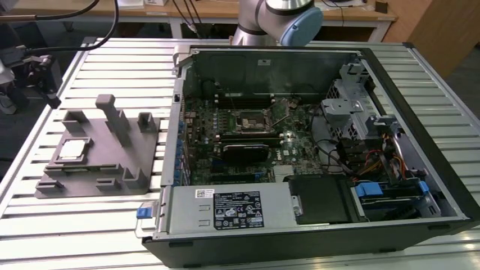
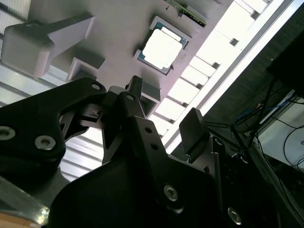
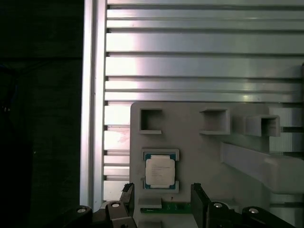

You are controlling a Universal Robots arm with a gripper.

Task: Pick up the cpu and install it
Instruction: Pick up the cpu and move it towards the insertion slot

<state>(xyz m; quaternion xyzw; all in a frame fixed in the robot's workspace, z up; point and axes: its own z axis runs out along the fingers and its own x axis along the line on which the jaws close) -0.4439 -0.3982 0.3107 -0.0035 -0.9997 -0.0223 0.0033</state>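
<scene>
Gaping claw (image 3: 161, 190) nr cpu (image 3: 160, 172) in fixture (image 3: 199, 147).

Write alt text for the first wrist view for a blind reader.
The cpu lies flat in a recess of the grey fixture, untouched, with the open gripper in the foreground near it. The fixture sits on a slatted metal table.
</scene>
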